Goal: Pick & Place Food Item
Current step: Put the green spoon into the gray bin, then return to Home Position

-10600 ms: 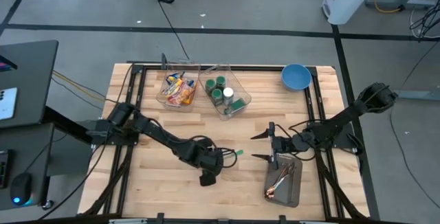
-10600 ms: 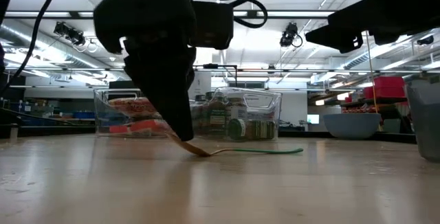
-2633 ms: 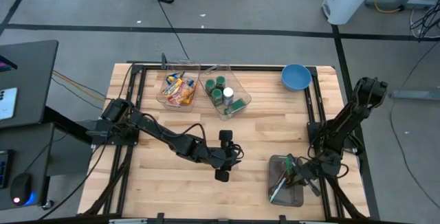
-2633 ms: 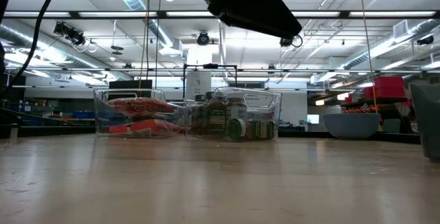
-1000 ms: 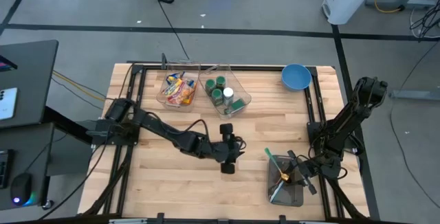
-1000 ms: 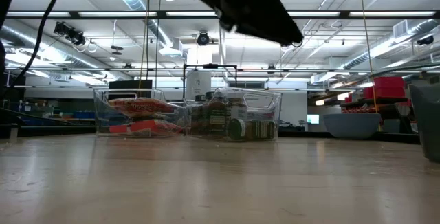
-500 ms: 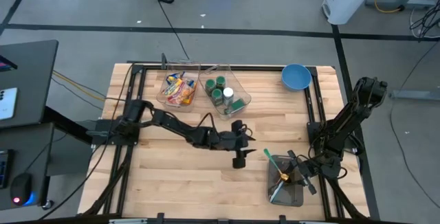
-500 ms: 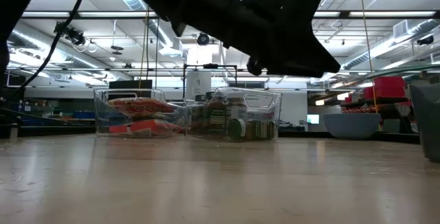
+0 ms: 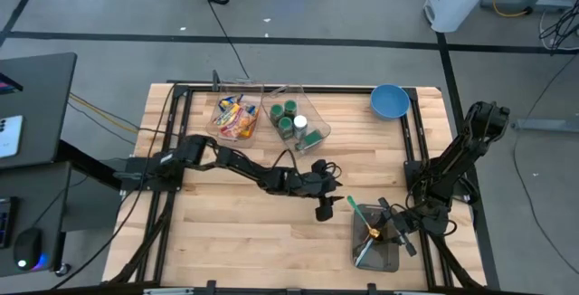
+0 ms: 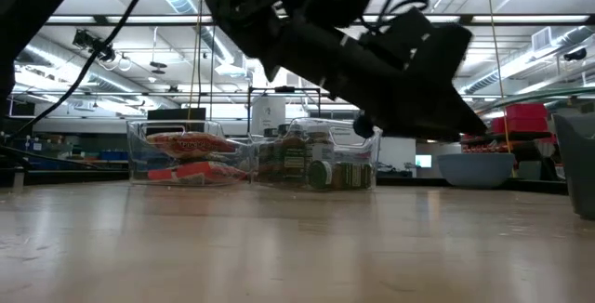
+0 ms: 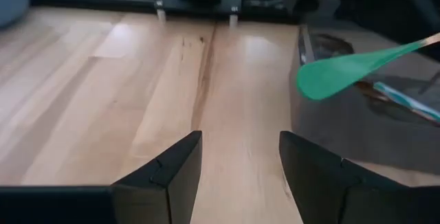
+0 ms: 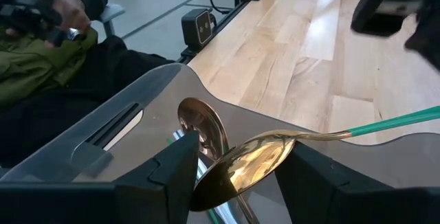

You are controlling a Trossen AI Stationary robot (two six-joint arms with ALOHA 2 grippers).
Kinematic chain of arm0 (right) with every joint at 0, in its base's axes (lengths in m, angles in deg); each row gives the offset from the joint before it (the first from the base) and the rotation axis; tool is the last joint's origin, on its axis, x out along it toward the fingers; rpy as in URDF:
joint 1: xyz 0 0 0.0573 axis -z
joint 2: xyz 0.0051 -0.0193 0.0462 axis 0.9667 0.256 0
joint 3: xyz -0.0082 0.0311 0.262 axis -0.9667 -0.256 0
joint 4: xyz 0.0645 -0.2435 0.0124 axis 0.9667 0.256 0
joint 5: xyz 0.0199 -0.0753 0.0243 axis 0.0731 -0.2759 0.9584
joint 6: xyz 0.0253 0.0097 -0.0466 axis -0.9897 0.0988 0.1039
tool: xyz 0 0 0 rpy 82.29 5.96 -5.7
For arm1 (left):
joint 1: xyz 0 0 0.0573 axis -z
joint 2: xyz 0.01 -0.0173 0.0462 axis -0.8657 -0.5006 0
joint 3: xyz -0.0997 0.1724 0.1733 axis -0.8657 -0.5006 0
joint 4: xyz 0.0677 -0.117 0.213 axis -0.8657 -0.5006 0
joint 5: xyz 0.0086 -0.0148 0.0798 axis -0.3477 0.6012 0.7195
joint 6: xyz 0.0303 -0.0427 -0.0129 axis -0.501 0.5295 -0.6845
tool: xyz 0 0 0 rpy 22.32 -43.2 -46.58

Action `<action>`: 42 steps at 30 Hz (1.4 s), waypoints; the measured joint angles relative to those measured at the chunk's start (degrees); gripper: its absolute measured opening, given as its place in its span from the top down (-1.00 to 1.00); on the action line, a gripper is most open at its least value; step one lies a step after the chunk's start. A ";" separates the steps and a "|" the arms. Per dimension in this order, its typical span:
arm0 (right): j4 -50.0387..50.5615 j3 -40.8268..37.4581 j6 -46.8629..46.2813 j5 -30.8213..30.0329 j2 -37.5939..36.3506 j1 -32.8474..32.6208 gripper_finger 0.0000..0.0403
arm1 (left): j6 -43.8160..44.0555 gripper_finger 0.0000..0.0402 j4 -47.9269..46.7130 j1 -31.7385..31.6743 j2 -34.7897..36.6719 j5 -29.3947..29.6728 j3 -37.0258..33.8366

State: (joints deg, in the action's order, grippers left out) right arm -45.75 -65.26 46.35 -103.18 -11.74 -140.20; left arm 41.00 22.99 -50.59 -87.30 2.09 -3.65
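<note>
Your left gripper [image 9: 323, 206] has swung across the counter [image 9: 226, 232] toward the grey bin [image 9: 373, 257], its fingers [image 11: 159, 177] parted and empty. The spoon [image 12: 258, 155] is now held by its bowl above that bin, its green handle over the rim, between the right gripper's [image 9: 391, 230] half-open fingers. The snacks [image 9: 233, 118] sit untouched in their tub, and reaching for the spoon's green handle with your left gripper comes next.

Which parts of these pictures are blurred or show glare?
Low view: the left arm is a dark shape against bright ceiling lights. Left wrist view: the green spoon handle is soft. Right wrist view: the gold spoon shows bright reflections; the left gripper beyond is blurred.
</note>
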 joint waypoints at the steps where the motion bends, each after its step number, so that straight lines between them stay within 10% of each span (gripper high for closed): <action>1: -0.02 0.00 0.01 0.00 0.00 0.00 0.06 | -0.17 -0.01 -0.89 0.02 -0.84 0.16 1.31; 32: -1.09 -0.02 1.06 -5.44 0.00 0.02 -0.21 | -12.05 0.28 -3.19 3.97 -2.21 -0.72 12.43; 42: -25.89 -0.02 17.80 -10.24 -0.02 0.02 -0.21 | -17.37 0.28 2.42 5.54 -1.98 -4.58 12.43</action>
State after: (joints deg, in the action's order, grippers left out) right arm -71.63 -65.29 64.15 -113.41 -11.76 -140.18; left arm 23.63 25.42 -45.05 -89.29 -2.49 8.78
